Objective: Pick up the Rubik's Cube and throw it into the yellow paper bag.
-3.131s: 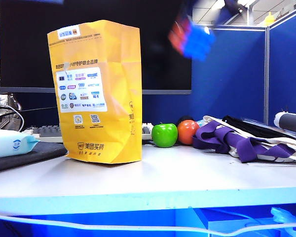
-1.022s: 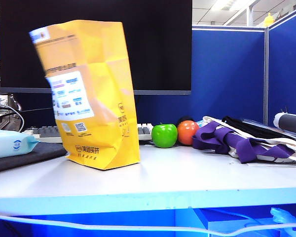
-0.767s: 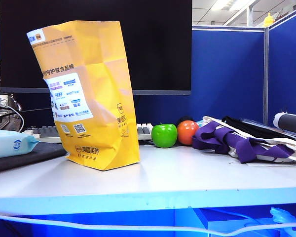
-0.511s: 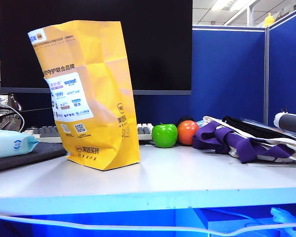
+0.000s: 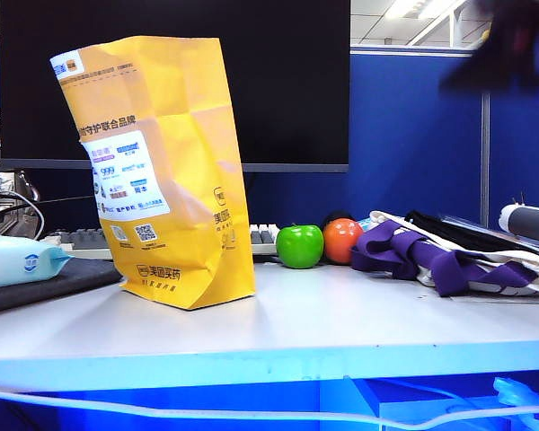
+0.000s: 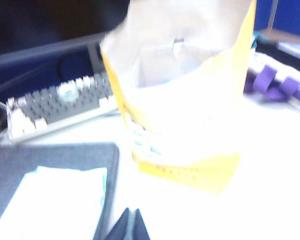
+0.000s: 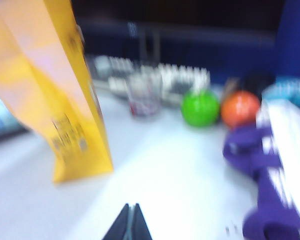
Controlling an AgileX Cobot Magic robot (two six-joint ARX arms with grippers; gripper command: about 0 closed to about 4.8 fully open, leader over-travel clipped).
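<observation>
The yellow paper bag (image 5: pixel 157 171) stands on the white table (image 5: pixel 341 323), leaning a little to the left, its white label facing front. The left wrist view looks down into the bag's (image 6: pixel 190 120) open mouth; its inside is blurred. The Rubik's Cube is hidden in every view. My left gripper (image 6: pixel 131 224) is shut and empty, hovering over the table in front of the bag. My right gripper (image 7: pixel 131 219) is shut and empty too, above the table beside the bag (image 7: pixel 65 100). In the exterior view the right arm is only a dark blur (image 5: pixel 512 49) at the top right.
A green apple (image 5: pixel 300 246) and an orange ball (image 5: pixel 342 240) sit behind the bag, beside a purple and white cloth (image 5: pixel 449 256). A keyboard (image 5: pixel 90 239), a wipes pack (image 5: pixel 18 260) on a dark mat and a black monitor (image 5: pixel 287 81) stand behind. A glass (image 7: pixel 144 97) stands near the keyboard.
The cube, held high three seconds ago, is gone from view. The bag rocked leftward, then settled. A dark blur of the right arm has entered at top right.
</observation>
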